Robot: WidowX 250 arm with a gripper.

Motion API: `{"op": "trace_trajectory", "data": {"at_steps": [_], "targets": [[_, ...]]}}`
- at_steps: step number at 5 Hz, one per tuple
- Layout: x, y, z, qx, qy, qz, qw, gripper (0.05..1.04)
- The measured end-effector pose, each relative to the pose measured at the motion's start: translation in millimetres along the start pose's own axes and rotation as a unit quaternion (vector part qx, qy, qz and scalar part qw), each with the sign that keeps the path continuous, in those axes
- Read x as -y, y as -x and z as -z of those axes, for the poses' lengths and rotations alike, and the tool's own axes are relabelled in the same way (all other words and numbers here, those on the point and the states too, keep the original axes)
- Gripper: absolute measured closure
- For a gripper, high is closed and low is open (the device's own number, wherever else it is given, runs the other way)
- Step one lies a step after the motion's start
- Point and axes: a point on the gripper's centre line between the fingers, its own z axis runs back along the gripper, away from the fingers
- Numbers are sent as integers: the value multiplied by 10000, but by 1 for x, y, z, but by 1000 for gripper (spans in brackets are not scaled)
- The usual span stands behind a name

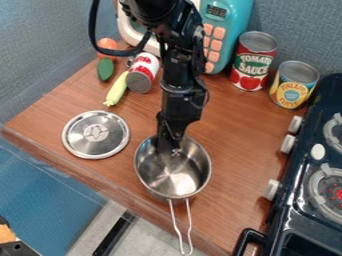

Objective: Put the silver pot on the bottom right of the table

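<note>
The silver pot [175, 175] stood upright and open at the near middle part of the desk [234, 150], its long wire handle [189, 225] extending across the near edge. The gripper [174, 149] pointed down at the pot's far rim, overlapping it in the camera view; how far the gripper was open, and whether it had hold of the rim, could not be told. A round metal lid [95, 134] lay flat near the pot, to its left. Farther back on the left lay a yellow corn cob [117, 90], a green cucumber [105, 69], an orange object [107, 46] and a red and white can [143, 73] on its side. A teal toy microwave [229, 25], a tomato can [253, 61] and a pineapple can [294, 85], both upright, occupied the rear. A black stove [294, 197] bordered the right side.
</note>
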Motion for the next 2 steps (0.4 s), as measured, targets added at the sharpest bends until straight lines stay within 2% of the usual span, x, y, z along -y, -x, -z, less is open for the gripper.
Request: {"op": "trace_trajectory", "data": {"at_steps": [2], "targets": [[9, -8, 13, -54, 23, 347, 9994, 984]]}}
